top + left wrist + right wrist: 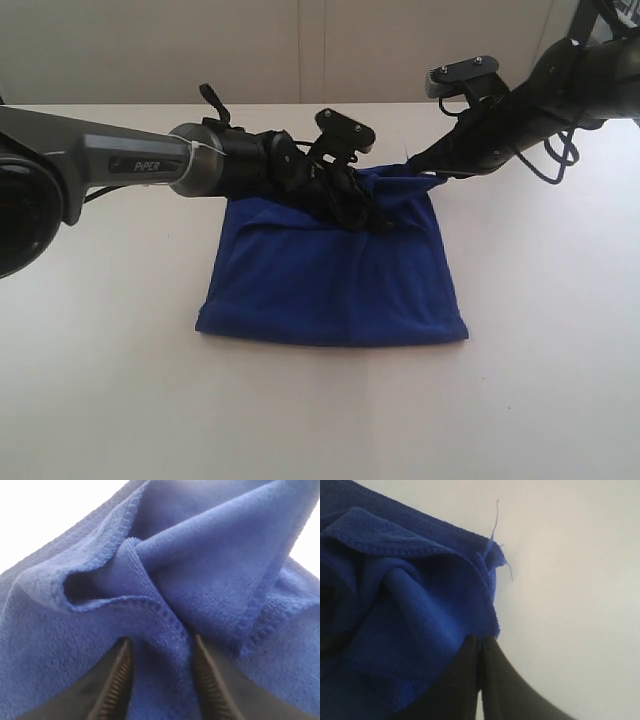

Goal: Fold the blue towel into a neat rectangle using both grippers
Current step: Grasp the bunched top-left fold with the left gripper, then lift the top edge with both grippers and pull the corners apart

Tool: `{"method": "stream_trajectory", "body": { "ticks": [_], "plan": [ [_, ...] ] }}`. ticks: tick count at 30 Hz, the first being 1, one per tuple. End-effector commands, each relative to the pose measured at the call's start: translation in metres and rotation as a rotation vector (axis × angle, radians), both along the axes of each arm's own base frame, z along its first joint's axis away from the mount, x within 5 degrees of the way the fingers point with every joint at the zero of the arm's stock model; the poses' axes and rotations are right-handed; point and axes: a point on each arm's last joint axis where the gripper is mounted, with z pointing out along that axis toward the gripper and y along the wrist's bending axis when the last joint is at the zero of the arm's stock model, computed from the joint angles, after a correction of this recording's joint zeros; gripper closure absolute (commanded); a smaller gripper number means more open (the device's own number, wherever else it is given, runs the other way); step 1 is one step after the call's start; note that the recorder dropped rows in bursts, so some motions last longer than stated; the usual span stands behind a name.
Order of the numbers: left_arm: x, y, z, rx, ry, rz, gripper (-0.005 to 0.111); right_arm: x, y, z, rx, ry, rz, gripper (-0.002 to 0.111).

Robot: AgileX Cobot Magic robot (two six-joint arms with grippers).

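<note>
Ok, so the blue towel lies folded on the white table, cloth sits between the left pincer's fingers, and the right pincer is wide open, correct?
No, the right pincer is shut, pinching a corner of the blue towel, as the right wrist view shows. The rest holds: the towel is folded on the white table, with cloth between the fingers of the left pincer.

The blue towel (330, 290) is fuzzy cloth (stitched hems); the table (100, 400) looks smooth, matt.

Bright, even light, slightly washed out.
Tabletop (40, 510) glares pure white; blue towel (210, 570) close-ups look soft, with faint shadows.
</note>
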Motion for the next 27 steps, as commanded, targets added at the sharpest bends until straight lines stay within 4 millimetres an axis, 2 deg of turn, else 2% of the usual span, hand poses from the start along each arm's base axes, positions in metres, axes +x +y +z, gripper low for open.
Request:
{"method": "stream_trajectory", "body": {
  "ticks": [1, 7, 8, 11, 18, 22, 27],
  "plan": [
    [-0.002, -0.004, 0.004, -0.016, -0.001, -0.001, 0.068, 0.001, -0.003, 0.003, 0.012, -0.014, -0.021, 0.108],
    [-0.002, -0.004, 0.004, -0.016, -0.001, -0.001, 0.105, 0.001, -0.003, 0.003, 0.012, -0.014, -0.021, 0.108],
    [-0.002, -0.004, 0.004, -0.016, -0.001, -0.001, 0.107, 0.001, -0.003, 0.003, 0.012, -0.014, -0.021, 0.108],
    [-0.002, -0.004, 0.007, -0.018, -0.007, -0.002, 0.107, 0.001, -0.003, 0.003, 0.012, -0.014, -0.021, 0.108],
    [-0.005, 0.004, 0.043, -0.011, -0.042, -0.056, 0.107, 0.001, -0.003, 0.003, 0.011, -0.018, -0.023, 0.108],
    [0.001, 0.021, 0.06, -0.011, -0.036, -0.05, 0.107, 0.001, -0.003, 0.003, 0.011, -0.018, -0.023, 0.108],
    [0.014, 0.056, 0.071, 0.013, 0.022, -0.024, 0.107, 0.002, -0.003, 0.004, 0.01, -0.029, -0.027, 0.108]
  ]
}}
